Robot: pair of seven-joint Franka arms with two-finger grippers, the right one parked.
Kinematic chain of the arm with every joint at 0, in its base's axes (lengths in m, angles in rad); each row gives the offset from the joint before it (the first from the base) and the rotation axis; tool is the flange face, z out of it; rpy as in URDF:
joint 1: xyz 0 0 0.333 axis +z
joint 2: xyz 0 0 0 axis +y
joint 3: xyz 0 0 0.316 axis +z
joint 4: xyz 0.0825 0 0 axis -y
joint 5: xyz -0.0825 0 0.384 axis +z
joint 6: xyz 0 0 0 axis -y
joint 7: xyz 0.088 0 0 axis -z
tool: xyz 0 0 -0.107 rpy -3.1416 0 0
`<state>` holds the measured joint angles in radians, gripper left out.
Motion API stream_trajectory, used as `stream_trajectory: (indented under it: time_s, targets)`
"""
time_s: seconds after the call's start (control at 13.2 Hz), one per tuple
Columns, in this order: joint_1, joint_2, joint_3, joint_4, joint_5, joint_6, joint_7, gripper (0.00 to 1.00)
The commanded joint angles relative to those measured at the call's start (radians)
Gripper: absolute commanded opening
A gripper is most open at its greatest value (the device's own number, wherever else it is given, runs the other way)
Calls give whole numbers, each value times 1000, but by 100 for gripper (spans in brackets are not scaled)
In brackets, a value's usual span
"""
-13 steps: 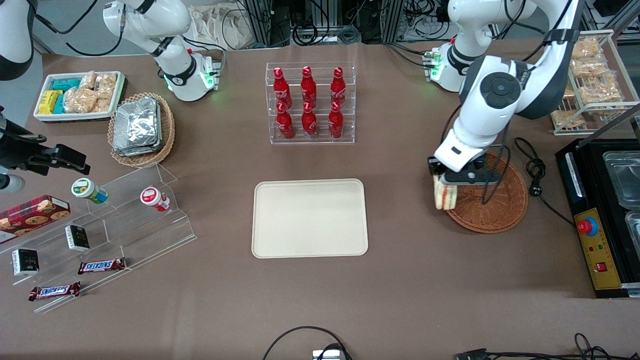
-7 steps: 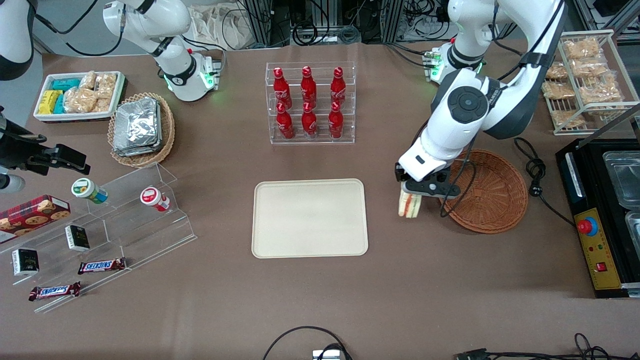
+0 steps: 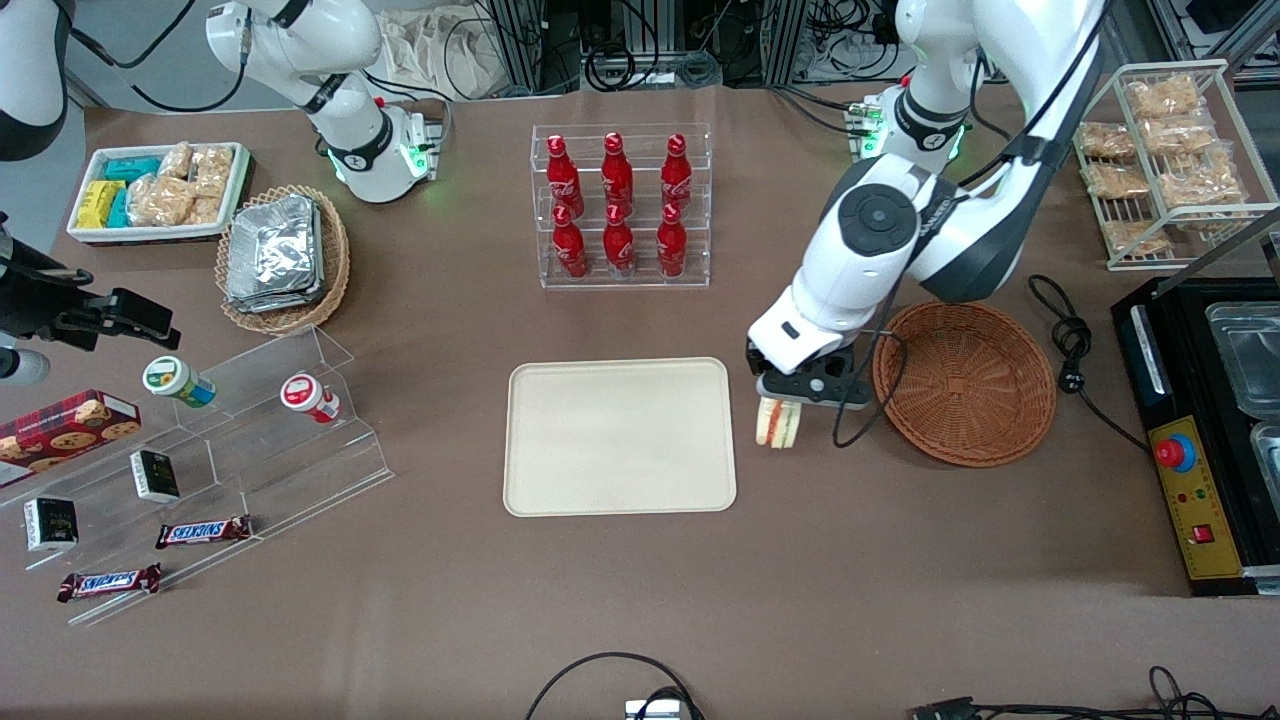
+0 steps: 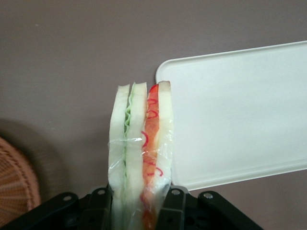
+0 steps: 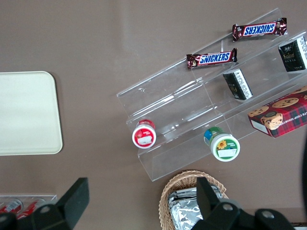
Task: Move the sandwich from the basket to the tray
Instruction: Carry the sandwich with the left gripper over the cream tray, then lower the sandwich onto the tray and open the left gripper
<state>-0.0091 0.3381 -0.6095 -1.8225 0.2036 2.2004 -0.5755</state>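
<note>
SNICKERS on 2 chocolate bars (image 5: pixel 211 58) (image 5: pixel 259 29) on acrylic steps.

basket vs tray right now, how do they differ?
The basket is round, reddish-brown woven wicker; the tray is rectangular, plain cream with rounded corners. The basket has sloping walls, the tray only a low rim. Both hold nothing: the gripper holds the sandwich above the table between them.

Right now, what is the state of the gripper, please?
Gripper: shut on the sandwich, in the air between the basket and the tray.
</note>
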Motion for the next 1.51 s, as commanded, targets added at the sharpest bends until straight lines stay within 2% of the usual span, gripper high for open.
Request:
stream_trajectory:
  time_s: [0.0, 0.3, 0.53, 0.76, 1.14, 1.44]
  targets:
    - [-61, 122, -4, 150, 71, -71, -102, 31]
    - [-123, 257, -3, 261, 143, -88, -194, 31]
    - [-155, 326, -1, 284, 201, -80, -247, 31]
    - [-176, 400, 4, 339, 212, -77, -274, 31]
    - [-203, 444, 14, 344, 215, -42, -322, 31]
    - [-204, 493, 13, 342, 282, -19, -362, 31]
